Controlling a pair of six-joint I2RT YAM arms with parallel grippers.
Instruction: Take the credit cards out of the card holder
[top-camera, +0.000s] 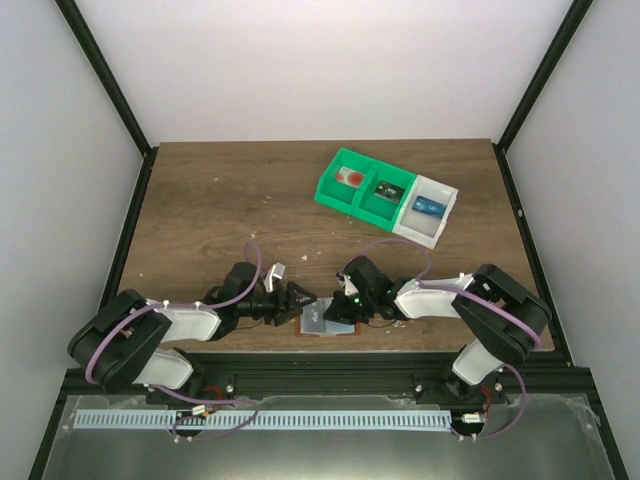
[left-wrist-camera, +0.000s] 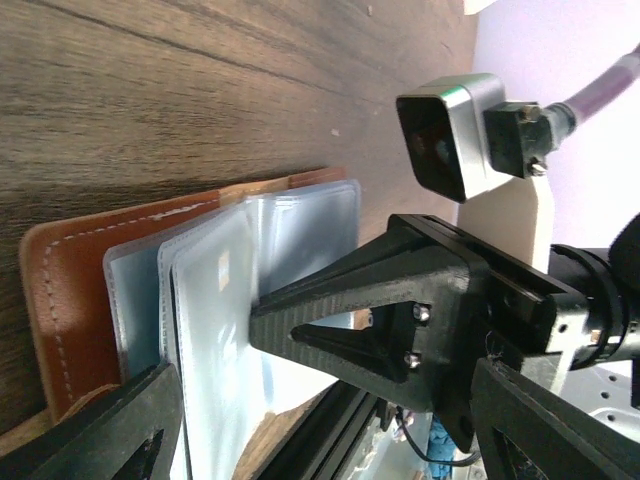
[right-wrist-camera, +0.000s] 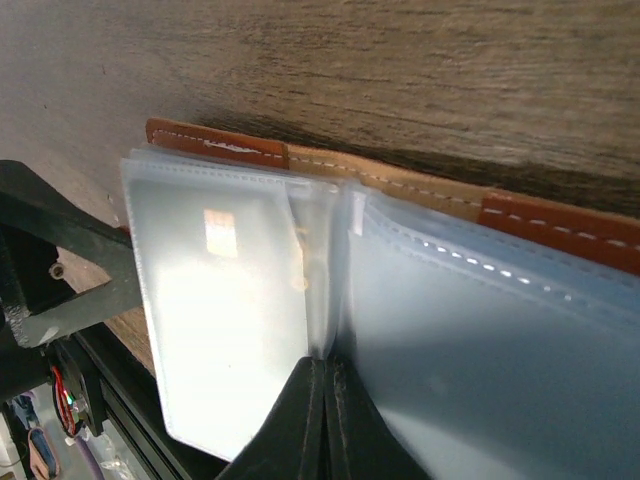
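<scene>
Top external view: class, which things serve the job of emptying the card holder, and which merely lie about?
Job: card holder, its clear sleeves, left gripper, right gripper, green tray, white tray, cards inside them.
Lying about: nothing.

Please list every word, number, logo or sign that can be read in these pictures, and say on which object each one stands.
No text can be read in any view.
cards in the green tray and the white tray: coloured markings, too small to read.
card holder: its clear sleeves show only a pale patch, blurred, with no letters legible.
</scene>
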